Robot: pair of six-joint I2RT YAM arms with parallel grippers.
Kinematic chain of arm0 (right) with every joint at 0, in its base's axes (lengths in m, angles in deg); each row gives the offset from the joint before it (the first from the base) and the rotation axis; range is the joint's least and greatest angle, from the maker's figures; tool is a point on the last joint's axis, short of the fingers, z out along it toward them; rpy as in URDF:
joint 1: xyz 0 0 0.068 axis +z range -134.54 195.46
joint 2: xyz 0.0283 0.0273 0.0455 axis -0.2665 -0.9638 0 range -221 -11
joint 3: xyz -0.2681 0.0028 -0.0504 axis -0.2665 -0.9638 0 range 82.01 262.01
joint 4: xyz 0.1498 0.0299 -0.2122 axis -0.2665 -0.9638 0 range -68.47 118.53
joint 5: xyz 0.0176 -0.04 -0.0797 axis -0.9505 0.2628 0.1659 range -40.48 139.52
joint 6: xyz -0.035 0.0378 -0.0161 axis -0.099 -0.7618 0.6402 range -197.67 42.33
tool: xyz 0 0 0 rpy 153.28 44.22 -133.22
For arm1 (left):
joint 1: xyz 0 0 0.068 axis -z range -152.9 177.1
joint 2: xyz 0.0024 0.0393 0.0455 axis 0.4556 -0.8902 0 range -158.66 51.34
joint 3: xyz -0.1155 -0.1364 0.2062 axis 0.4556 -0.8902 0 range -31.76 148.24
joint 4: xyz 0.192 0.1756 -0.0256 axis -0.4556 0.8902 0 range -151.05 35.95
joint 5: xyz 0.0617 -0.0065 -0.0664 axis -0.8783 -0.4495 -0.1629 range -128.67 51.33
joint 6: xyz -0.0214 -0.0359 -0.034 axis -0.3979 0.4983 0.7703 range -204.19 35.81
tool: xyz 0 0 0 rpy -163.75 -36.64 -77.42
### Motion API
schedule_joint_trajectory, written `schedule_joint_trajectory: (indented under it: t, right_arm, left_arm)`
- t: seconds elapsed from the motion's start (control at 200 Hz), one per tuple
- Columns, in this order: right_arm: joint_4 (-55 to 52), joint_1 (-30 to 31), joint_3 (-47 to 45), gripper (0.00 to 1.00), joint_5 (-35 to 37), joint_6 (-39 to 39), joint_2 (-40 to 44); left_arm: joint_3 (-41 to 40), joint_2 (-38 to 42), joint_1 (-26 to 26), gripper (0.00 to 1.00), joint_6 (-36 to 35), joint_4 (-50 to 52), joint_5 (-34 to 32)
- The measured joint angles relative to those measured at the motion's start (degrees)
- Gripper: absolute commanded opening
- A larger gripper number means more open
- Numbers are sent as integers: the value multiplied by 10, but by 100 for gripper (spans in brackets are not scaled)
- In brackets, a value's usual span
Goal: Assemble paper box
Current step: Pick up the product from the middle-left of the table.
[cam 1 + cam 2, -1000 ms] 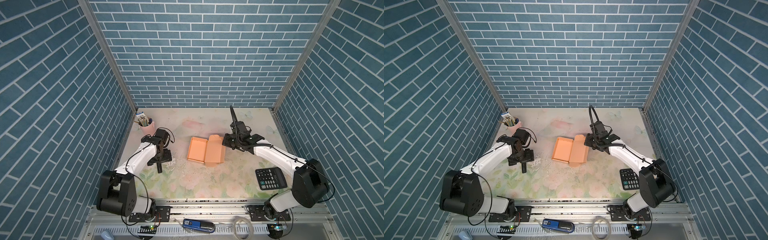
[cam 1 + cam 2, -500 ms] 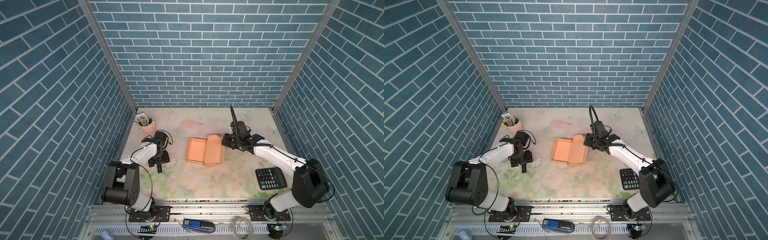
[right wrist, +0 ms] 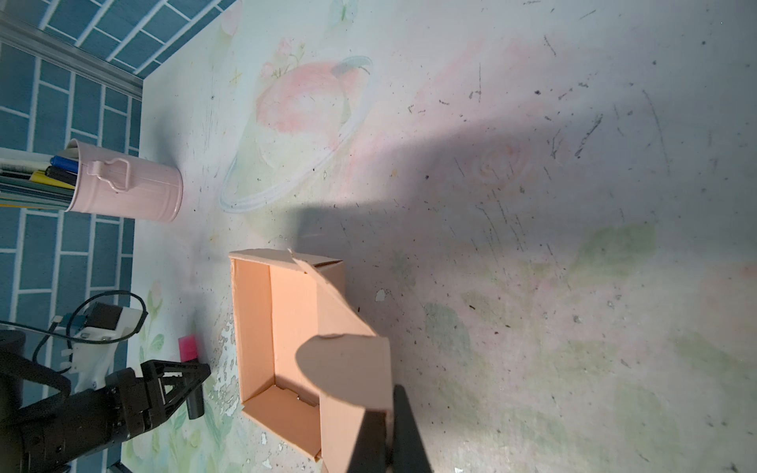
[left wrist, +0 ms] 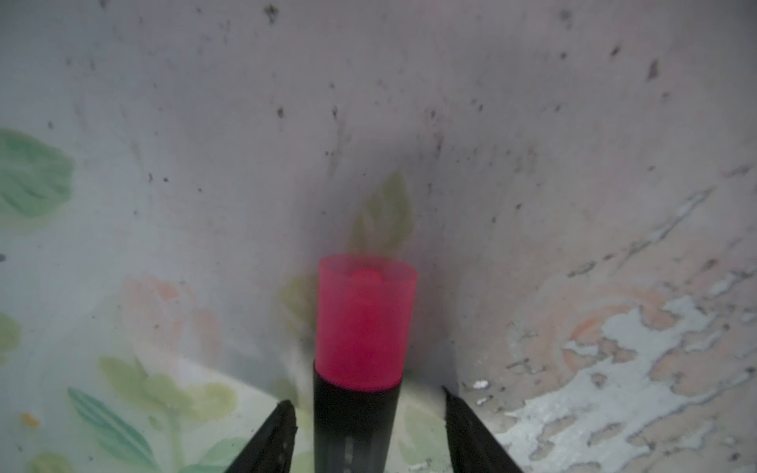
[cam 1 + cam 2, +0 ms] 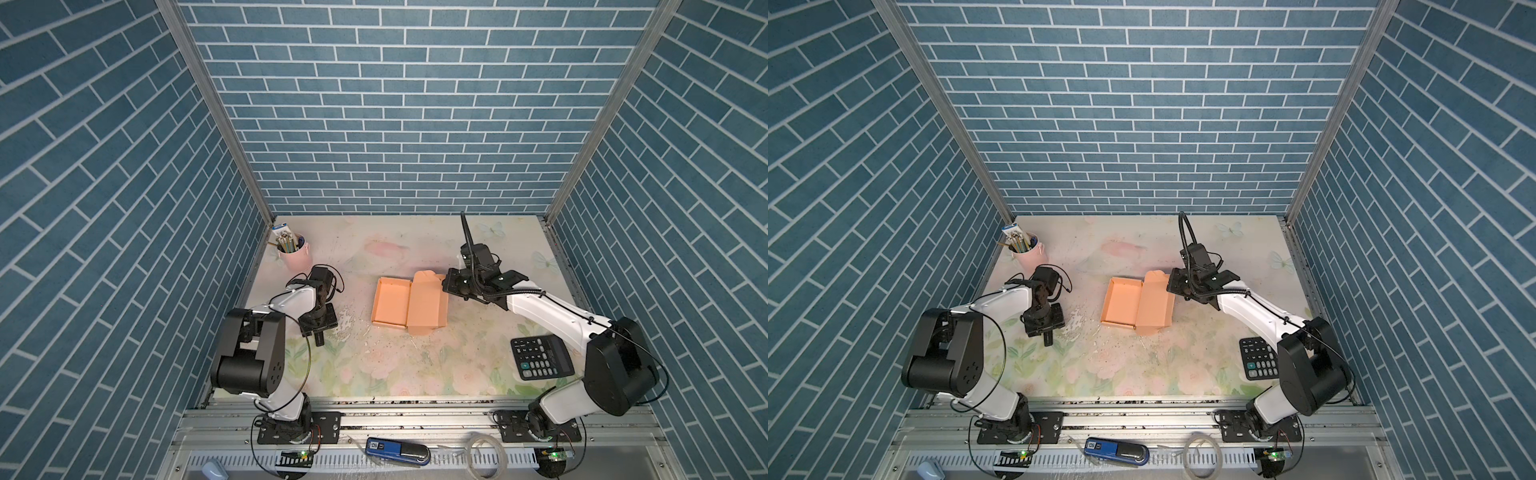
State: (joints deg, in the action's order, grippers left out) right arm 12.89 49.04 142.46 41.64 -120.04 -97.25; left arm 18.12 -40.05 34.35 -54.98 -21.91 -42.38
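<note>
Compared with a second ago, the left arm is folding back toward its base at the front left corner of the floral-printed counter (image 5: pixel 374 365), and the left tool (image 5: pixel 318 329) is narrowing. It is moving down near the left edge. In the left wrist view the left tool (image 4: pixel 364 403) is standing open, with a gap on each side of the black cylindrical marker with a pink cap (image 4: pixel 364 319). The marker is lying on the counter between the jaws and is not yet clamped.

The right tool (image 5: pixel 446 286) is showing no change. It is staying closed on the tabbed flap of the peach-orange cardboard paper box (image 5: pixel 409 305). The right wrist view confirms the pinch at the right tool (image 3: pixel 389 409).

The paper box is sitting at the middle of the counter in both top views. Its tray walls are standing up, and its lid panel is lying open toward the right edge.

Judgement: the left arm is not contributing to the box at present. Closing the lid and tucking the flap is resting on the right arm alone.

Writing:
- The box is carrying no print.
- The keys of the black desk calculator (image 5: pixel 542 357), near the front right corner, are too small to read.
- The white label on the blue device (image 5: pixel 397 446), on the rail beyond the front edge, is also too small to read.
</note>
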Motion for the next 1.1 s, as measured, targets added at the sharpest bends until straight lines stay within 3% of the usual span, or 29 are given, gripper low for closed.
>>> schedule_joint_trajectory:
  t: [0.185,0.71,1.1]
  right_arm:
    - [7,0,-4,0,-2,5,0]
    - [15,-1,-12,0,-3,5,1]
    - [21,-3,-18,0,-2,5,1]
  left_arm:
    - [0,-3,0,39,3,-14,4]
    - [-2,-4,4,32,-1,-39,25]
    - [25,5,72,32,-23,-6,9]
